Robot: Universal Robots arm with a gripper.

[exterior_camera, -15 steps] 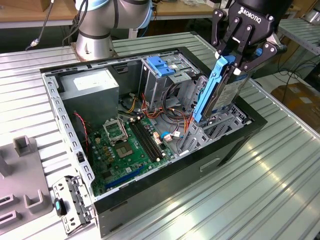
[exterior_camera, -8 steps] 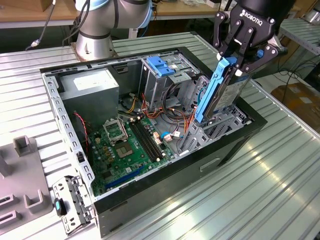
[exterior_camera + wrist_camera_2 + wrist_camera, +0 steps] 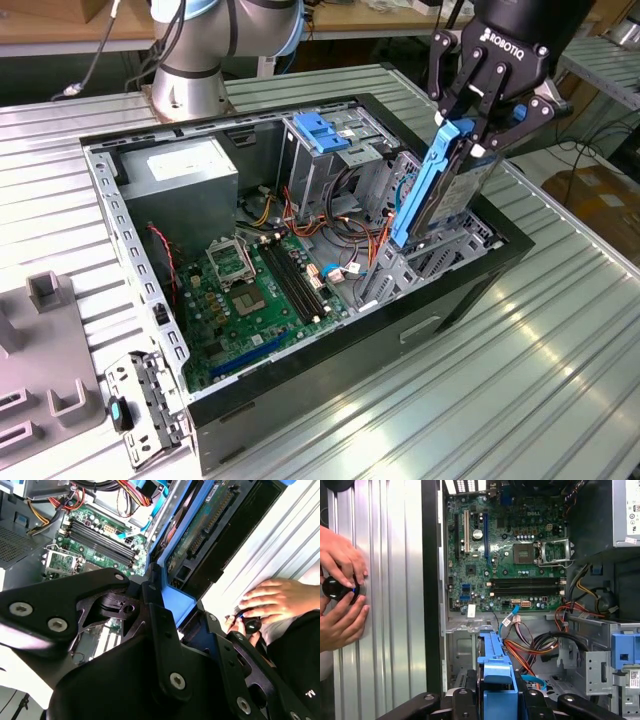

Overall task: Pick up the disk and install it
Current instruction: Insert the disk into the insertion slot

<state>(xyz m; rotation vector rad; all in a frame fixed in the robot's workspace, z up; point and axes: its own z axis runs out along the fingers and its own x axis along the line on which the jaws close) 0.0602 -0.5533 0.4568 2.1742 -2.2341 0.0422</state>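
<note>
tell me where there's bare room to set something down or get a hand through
Bare: the ribbed table beside the black side wall of the computer case, at the exterior view's right. Crowded: the drive bay corner, where the gripper holds the disk beside tangled cables.

Ribbed metal table, open black computer case lying on its side at the centre, robot arm's base standing behind it, grey fixture and perforated metal bracket at the exterior view's left.

Lab: ribbed metal bench, opened computer
</note>
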